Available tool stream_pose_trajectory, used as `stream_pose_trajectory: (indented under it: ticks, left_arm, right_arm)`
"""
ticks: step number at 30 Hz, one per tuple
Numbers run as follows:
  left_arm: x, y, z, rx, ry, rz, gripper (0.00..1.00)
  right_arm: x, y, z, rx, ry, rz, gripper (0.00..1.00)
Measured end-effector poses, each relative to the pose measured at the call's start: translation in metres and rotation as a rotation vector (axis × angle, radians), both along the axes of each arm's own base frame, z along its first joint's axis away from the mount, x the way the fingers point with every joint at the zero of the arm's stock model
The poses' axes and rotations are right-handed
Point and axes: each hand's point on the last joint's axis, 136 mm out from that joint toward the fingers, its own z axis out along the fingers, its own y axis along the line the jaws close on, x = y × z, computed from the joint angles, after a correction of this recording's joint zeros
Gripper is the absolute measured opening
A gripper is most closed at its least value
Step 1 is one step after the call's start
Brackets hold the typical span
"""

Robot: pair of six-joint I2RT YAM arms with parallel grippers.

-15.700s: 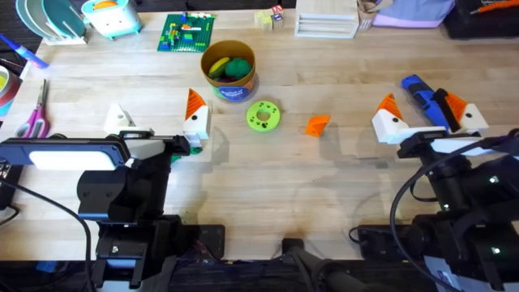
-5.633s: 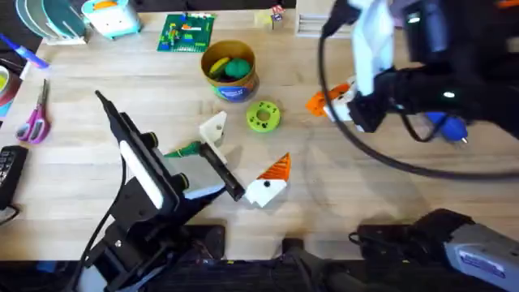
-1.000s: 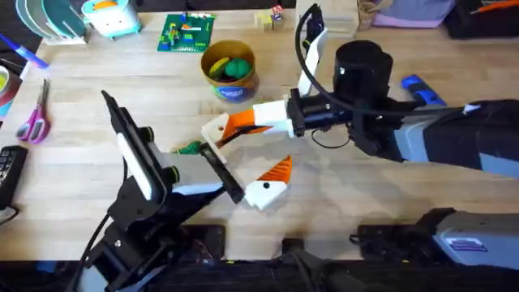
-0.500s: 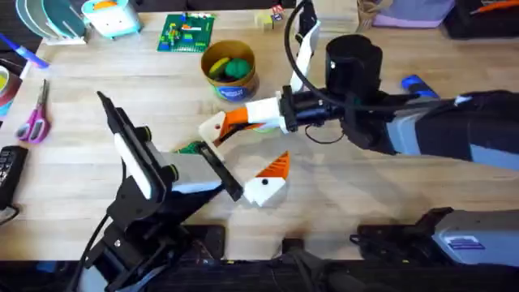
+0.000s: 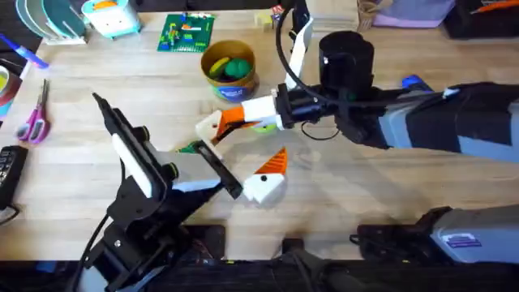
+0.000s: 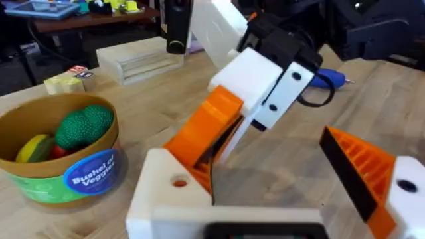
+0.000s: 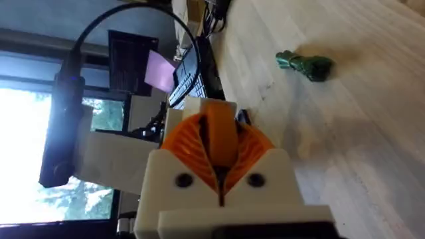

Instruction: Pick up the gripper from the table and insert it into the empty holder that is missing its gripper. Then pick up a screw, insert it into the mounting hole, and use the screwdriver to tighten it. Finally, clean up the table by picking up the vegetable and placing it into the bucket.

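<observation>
Just below bucket point(image 5: 229, 70), right gripper point(image 5: 229, 122) pinches orange gripper point(image 6: 202, 131) between pads, pressing it onto white holder point(image 6: 174, 194). Holder is bare finger of left gripper point(image 5: 235, 158), fingers spread wide so mount stays reachable (probably why left arm is held angled up). Screwdriver point(image 5: 412, 82) lies well right of bucket. Vegetable point(image 7: 304, 64) rests on table point(image 5: 365, 195) left of holder, below bucket. Screw not discernible.
</observation>
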Motion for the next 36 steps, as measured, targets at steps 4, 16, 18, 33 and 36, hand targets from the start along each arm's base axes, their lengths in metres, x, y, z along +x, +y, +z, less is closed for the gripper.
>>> stream_pose_trajectory:
  ticks: [4, 16, 18, 33, 36]
  left_arm:
    - [0.0, 0.0, 0.0, 0.002, -0.001, 0.0, 0.993]
    - [-0.001, -0.001, 0.001, 0.01, -0.018, -0.006, 0.993]
    - [-0.001, -0.001, 0.001, 0.012, -0.017, -0.007, 0.993]
    - [-0.007, -0.006, -0.001, 0.016, -0.013, -0.045, 0.993]
    - [-0.008, -0.007, -0.001, 0.016, -0.013, -0.053, 0.993]
  right_arm:
    - [-0.001, 0.0, 0.0, 0.003, -0.009, 0.008, 0.007]
    - [-0.003, -0.005, 0.004, 0.024, -0.015, 0.053, 0.124]
    - [-0.004, -0.005, 0.004, 0.024, -0.014, 0.057, 0.164]
    - [-0.019, -0.007, 0.006, 0.049, -0.007, 0.147, 0.471]
    - [-0.021, -0.009, 0.007, 0.054, -0.004, 0.16, 0.505]
